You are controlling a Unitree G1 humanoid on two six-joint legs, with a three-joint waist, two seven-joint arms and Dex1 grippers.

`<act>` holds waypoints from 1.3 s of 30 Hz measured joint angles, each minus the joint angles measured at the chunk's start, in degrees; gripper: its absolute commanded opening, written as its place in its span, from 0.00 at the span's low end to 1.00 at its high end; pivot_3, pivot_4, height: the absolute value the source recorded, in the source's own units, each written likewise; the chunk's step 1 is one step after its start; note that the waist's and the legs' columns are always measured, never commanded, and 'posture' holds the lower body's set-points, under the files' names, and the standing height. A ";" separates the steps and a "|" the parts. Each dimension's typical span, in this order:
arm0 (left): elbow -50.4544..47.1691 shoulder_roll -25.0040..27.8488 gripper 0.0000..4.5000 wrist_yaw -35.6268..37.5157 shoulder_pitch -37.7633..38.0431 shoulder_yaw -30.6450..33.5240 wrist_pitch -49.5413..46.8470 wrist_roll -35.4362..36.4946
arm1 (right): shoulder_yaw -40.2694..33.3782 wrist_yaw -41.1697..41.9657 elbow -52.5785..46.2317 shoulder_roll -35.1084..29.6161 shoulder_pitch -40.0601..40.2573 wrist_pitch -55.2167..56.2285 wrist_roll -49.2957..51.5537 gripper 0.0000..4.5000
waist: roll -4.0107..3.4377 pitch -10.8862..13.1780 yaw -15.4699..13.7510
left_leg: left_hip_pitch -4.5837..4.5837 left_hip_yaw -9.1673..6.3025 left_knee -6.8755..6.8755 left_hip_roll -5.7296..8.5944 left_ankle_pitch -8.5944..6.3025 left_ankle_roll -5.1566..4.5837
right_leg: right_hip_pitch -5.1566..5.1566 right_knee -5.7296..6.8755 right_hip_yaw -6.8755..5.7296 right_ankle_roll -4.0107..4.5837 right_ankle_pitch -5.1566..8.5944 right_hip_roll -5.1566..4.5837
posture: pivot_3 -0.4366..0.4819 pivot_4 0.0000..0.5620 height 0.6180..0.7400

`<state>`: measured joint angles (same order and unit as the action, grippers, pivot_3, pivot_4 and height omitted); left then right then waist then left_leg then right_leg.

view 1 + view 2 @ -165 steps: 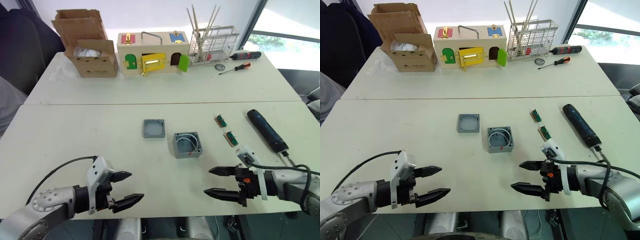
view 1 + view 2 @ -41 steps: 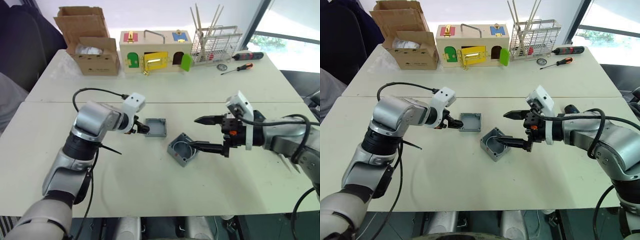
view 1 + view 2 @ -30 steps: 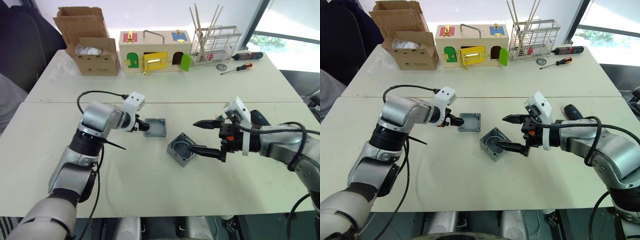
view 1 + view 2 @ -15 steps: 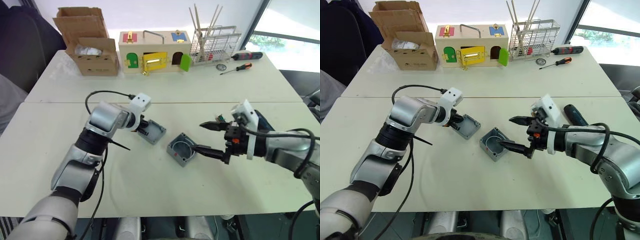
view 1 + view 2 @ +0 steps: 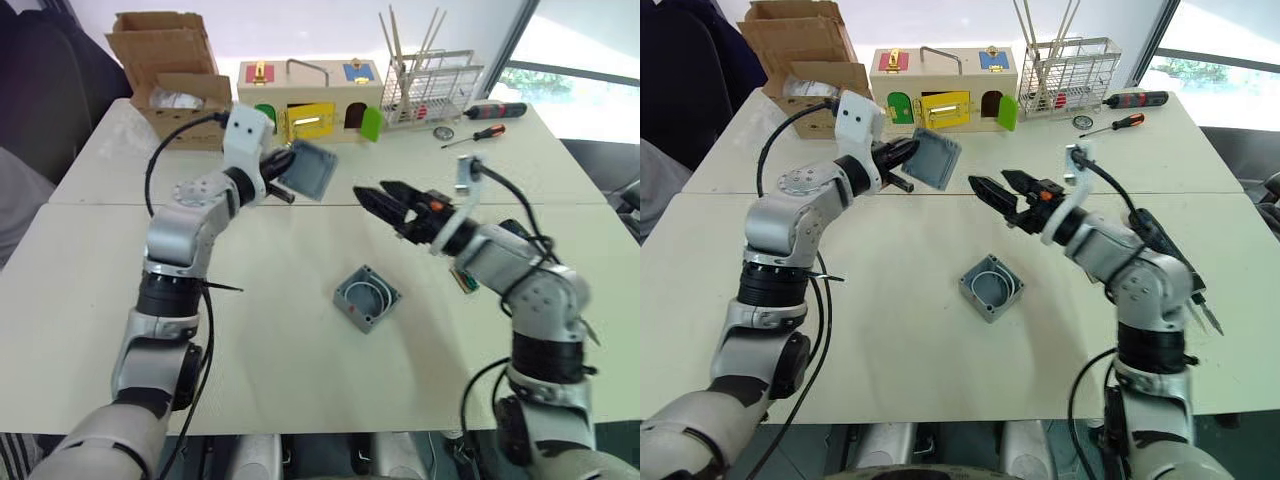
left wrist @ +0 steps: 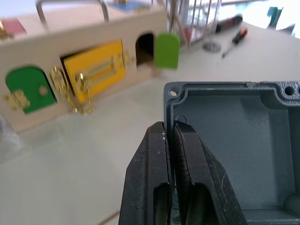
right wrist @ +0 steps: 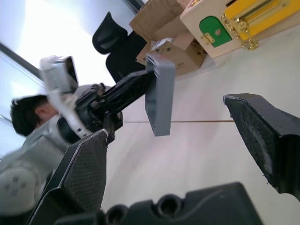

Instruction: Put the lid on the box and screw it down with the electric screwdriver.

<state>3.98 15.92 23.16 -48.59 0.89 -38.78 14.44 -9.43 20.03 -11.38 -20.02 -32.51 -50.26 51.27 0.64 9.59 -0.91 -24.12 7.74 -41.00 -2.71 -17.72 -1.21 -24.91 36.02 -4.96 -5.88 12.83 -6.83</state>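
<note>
Grey plastic, tilted in the air: that is the lid, and your left gripper pinches one of its walls between closed fingers, holding it up above the table in front of the wooden box with coloured doors. Lower and further right, the box sits on the table with white wire inside, touched by nothing. Your right gripper hangs above it, fingers spread and empty, pointing toward the lid.
</note>
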 measured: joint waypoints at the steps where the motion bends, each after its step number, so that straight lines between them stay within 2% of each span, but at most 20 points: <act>1: 0.03 -0.94 0.02 -0.50 0.00 0.03 0.82 -0.02 | 0.30 -0.01 1.33 0.86 -0.74 0.45 -0.70 1.00 | 0.00 0.00 0.06 | -0.02 0.01 0.00 0.00 0.00 0.00 | -0.01 -0.01 0.00 0.00 0.00 0.00 | 0.48 0.27 0.90; 8: -0.08 -3.27 0.02 -1.55 0.01 -0.03 2.25 -0.11 | -0.08 -0.05 7.23 3.34 -3.56 2.71 -2.70 1.00 | -0.01 0.00 0.47 | -0.03 -0.01 0.03 -0.04 0.03 0.06 | -0.09 0.06 -0.01 -0.01 0.00 0.06 | 0.48 0.27 0.90; 23: -1.89 -3.78 0.02 0.67 0.62 -1.57 2.22 0.00 | -0.53 0.26 8.82 6.51 -4.77 3.94 -2.82 1.00 | -0.01 0.00 0.48 | -0.03 -0.01 0.04 -0.04 0.03 0.06 | -0.09 0.04 -0.01 -0.01 0.00 0.06 | 0.48 0.27 0.90; 26: -1.90 -3.77 0.00 0.74 0.62 -1.82 2.23 0.00 | -0.56 0.25 8.89 7.17 -4.77 4.61 -2.85 0.85 | -0.01 0.00 0.54 | -0.03 -0.01 0.05 -0.04 0.03 0.06 | -0.09 0.04 -0.01 -0.01 0.00 0.06 | 0.48 0.27 0.90; 30: -1.90 -3.72 0.00 0.94 0.62 -1.84 2.23 0.00 | -0.56 0.12 9.22 7.64 -5.09 4.91 -2.86 0.55 | -0.01 0.00 0.56 | -0.03 -0.01 0.05 -0.04 0.03 0.06 | -0.09 0.04 -0.01 -0.01 0.00 0.06 | 0.48 0.27 0.90; 32: -1.90 -3.68 0.00 0.99 0.62 -1.83 2.23 0.00 | -0.56 0.20 9.24 7.62 -5.33 4.91 -2.84 0.36 | -0.01 0.01 0.56 | -0.03 -0.01 0.05 -0.04 0.03 0.06 | -0.09 0.04 -0.01 -0.01 0.00 0.06 | 0.48 0.27 0.90; 34: -1.91 -3.63 0.00 1.02 0.62 -1.74 2.23 0.03 | -0.71 0.32 9.24 7.54 -5.28 4.85 -2.86 0.11 | -0.02 0.01 0.55 | -0.03 -0.01 0.06 -0.05 0.03 0.06 | -0.09 0.04 -0.01 -0.01 0.00 0.06 | 0.48 0.27 0.90; 35: -2.06 -3.60 0.00 1.07 0.61 -1.72 2.29 0.09 | -0.95 0.30 9.25 7.36 -5.23 4.76 -2.91 0.03 | -0.02 0.01 0.51 | -0.04 -0.01 0.05 -0.04 0.03 0.06 | -0.09 0.04 -0.01 -0.01 0.00 0.06 | 0.48 0.27 0.90; 39: -2.12 -3.64 0.00 1.07 0.62 -1.80 2.28 0.10 | -1.10 0.30 9.19 7.36 -5.15 4.49 -2.86 0.03 | -0.02 0.01 0.59 | -0.04 -0.01 0.07 -0.04 0.03 0.06 | -0.10 0.04 -0.01 -0.01 0.00 0.06 | 0.48 0.27 0.90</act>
<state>1.86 12.28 24.23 -47.97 -0.91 -36.49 14.54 -10.53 20.33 -2.19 -12.66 -37.66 -45.76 48.41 0.62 9.60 -0.32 -24.15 7.72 -40.93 -2.76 -17.69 -1.15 -25.01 36.05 -4.97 -5.89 12.83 -6.77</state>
